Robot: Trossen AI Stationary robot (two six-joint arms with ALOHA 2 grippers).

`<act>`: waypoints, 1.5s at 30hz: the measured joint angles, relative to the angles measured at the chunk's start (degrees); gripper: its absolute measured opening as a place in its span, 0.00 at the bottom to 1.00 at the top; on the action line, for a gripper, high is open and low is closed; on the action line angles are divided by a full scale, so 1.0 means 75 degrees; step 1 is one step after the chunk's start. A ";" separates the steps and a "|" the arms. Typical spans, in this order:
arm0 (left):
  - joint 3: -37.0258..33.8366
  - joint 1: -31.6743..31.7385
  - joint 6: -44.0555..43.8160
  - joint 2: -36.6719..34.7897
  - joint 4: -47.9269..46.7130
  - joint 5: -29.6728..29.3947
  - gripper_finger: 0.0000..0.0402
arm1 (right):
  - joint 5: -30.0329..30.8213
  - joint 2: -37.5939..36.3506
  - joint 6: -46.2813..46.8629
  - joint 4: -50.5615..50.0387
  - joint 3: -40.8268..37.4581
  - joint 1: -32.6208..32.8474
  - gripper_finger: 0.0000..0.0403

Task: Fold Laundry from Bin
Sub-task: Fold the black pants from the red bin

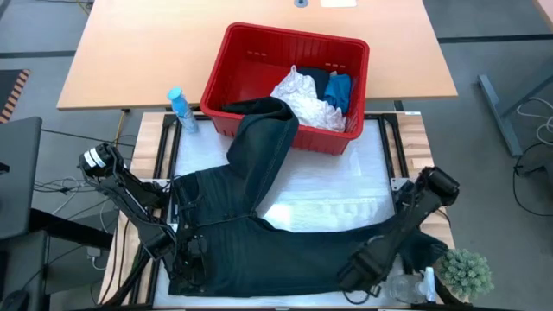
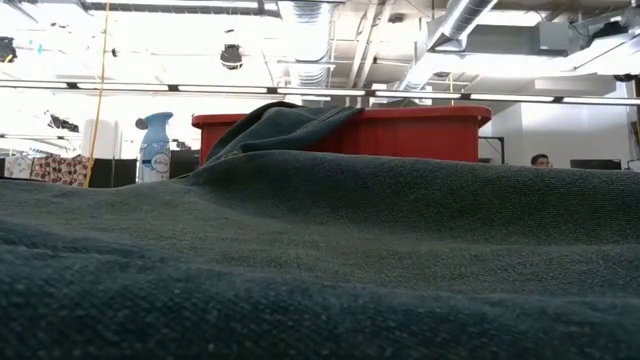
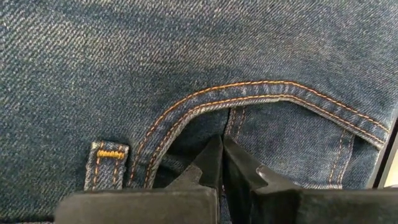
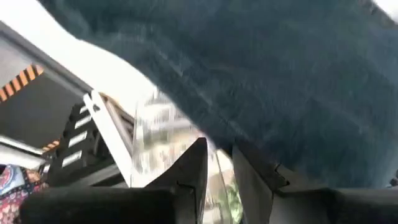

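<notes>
A pair of dark jeans [image 1: 259, 233] lies spread across the near part of the counter [image 1: 328, 190], filling the low view's foreground. The left claw [image 1: 192, 250] sits at the jeans' near left end; in the left wrist view its fingers [image 3: 214, 165] are pressed together on the denim, tips meeting beside a curved orange-stitched pocket seam [image 3: 249, 93] and a belt loop [image 3: 109, 163]. Whether any cloth is caught between them cannot be told. The right claw [image 1: 359, 289] moves above the jeans' near right edge; the right wrist view shows its fingers [image 4: 193, 165] slightly parted with a narrow gap, dark fabric just beside them, and whether they pinch it cannot be told. A small green potted plant [image 1: 467, 272] stands at the near right corner, with something clear beside it that is too blurred to name.

One trouser leg [image 1: 263, 142] runs away from the arms and drapes over the near rim of the red bin [image 1: 225, 65], which stands at the far edge of the white mat. Inside the bin lie a white crinkled cloth [image 1: 304, 97], a small bright blue piece [image 1: 340, 91] just beside it toward the right wall, and a dark item between them at the back. A pale blue spray bottle [image 1: 181, 108] stands left of the bin, close to its wall. Beyond is a bare wooden table [image 1: 138, 43].
</notes>
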 joint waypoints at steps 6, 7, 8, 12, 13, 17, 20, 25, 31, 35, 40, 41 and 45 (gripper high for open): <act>-0.0079 -0.0003 -0.0133 -0.0327 -0.0297 -0.0003 0.00 | -0.0434 -0.0212 0.0028 0.0332 0.0040 0.0456 0.25; -0.0096 -0.0003 -0.0249 -0.0409 -0.0341 -0.0025 0.00 | -0.0445 -0.0218 -0.0031 0.0467 0.0040 0.0512 0.25; -0.0099 0.0000 -0.0342 -0.0535 -0.0346 -0.0036 0.00 | -0.0450 -0.0218 -0.0112 0.0634 0.0040 0.0559 0.25; -0.0144 0.0000 -0.0740 -0.1211 -0.0592 -0.0039 0.00 | 0.0150 -0.0218 -0.0027 0.1145 0.0132 0.0554 0.25; -0.0145 0.0000 -0.0851 -0.1429 -0.0674 -0.0051 0.00 | 0.0429 -0.0218 -0.0015 0.1154 0.0232 0.0517 0.25; -0.0125 0.0000 -0.1183 -0.2380 -0.1093 -0.0071 0.00 | 0.1314 -0.0218 -0.0311 0.1153 0.0885 0.0168 0.25; -0.0119 0.0000 -0.1355 -0.3060 -0.1419 -0.0093 0.00 | 0.2580 -0.0225 -0.0721 0.1239 0.1402 -0.0186 0.25; -0.0119 0.0033 -0.1671 -0.3949 -0.1875 -0.0565 0.00 | 0.5283 -0.0229 -0.1286 0.2171 0.1585 -0.0978 0.25; -0.0099 0.0270 -0.1171 -0.4344 -0.0223 -0.4222 0.00 | 0.6006 -0.0209 -0.3276 0.4482 0.0987 -0.1933 0.25; -0.0090 0.0896 0.0358 -0.3970 0.1198 -0.4951 0.00 | 0.5870 -0.0195 -0.3787 0.5860 0.0126 -0.2415 0.25; -0.0090 0.1795 0.1595 -0.3091 0.2361 -0.3942 0.00 | 0.5121 -0.0195 -0.4131 0.7775 -0.0906 -0.2751 0.25; -0.0090 0.1916 0.1751 -0.2877 0.2508 -0.3839 0.00 | 0.5101 -0.0195 -0.4127 0.8059 -0.1078 -0.2771 0.25; -0.0090 0.2370 0.2082 -0.1970 0.3244 -0.3395 0.00 | 0.5113 -0.0192 -0.3951 0.8596 -0.1614 -0.2771 0.25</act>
